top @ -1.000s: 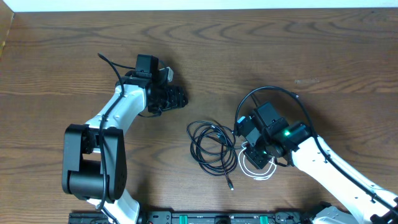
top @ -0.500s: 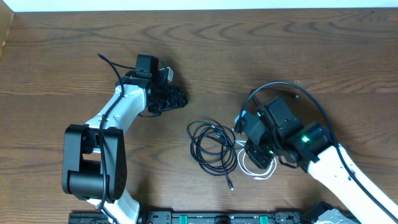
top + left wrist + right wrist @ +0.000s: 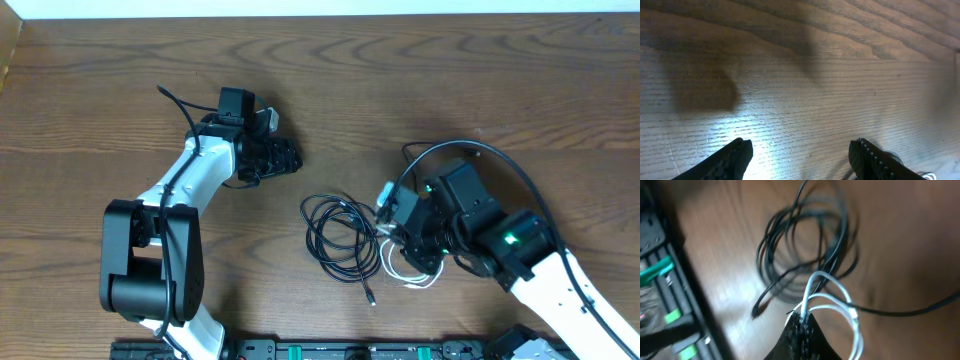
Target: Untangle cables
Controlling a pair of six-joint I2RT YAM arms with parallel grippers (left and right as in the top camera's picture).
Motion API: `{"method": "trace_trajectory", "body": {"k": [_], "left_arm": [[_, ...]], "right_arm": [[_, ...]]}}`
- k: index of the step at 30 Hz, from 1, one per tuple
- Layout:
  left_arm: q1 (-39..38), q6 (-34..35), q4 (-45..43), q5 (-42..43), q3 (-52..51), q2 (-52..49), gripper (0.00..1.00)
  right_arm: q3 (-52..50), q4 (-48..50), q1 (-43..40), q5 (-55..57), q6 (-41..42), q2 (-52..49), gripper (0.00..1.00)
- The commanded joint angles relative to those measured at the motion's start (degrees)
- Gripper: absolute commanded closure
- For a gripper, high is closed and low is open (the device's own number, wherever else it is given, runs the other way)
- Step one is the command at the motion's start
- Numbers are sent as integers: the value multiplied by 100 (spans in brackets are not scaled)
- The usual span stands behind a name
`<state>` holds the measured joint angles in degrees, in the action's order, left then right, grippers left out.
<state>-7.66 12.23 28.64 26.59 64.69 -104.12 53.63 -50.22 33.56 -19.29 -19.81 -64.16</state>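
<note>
Tabletop wood [image 3: 420,80] spreads beyond black cables [image 3: 338,235]; right claw [image 3: 801,319] pinches white cord [image 3: 857,332].

The right wrist view is smeared: beyond the right fingers [image 3: 802,340] the black cords [image 3: 790,245] blur into one coil, strands uncountable. The white cord [image 3: 835,299] vanishes where it enters those fingers. The lower edge crops the left fingers [image 3: 732,157] to their tips.

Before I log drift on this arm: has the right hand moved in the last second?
Yes. Overhead, the right hand, gripping the white cord, has risen higher above the table, still beside the black cable coil, which stayed put.
</note>
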Motion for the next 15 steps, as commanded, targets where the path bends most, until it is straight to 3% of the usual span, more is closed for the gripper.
{"method": "trace_trajectory", "body": {"k": [1, 15], "left_arm": [[9, 52, 15, -74, -72, -59, 33], [9, 55, 15, -74, -72, -59, 33]], "right_arm": [[70, 374, -15, 623, -105, 251, 99], [59, 763, -13, 822, -214, -581, 99]]}}
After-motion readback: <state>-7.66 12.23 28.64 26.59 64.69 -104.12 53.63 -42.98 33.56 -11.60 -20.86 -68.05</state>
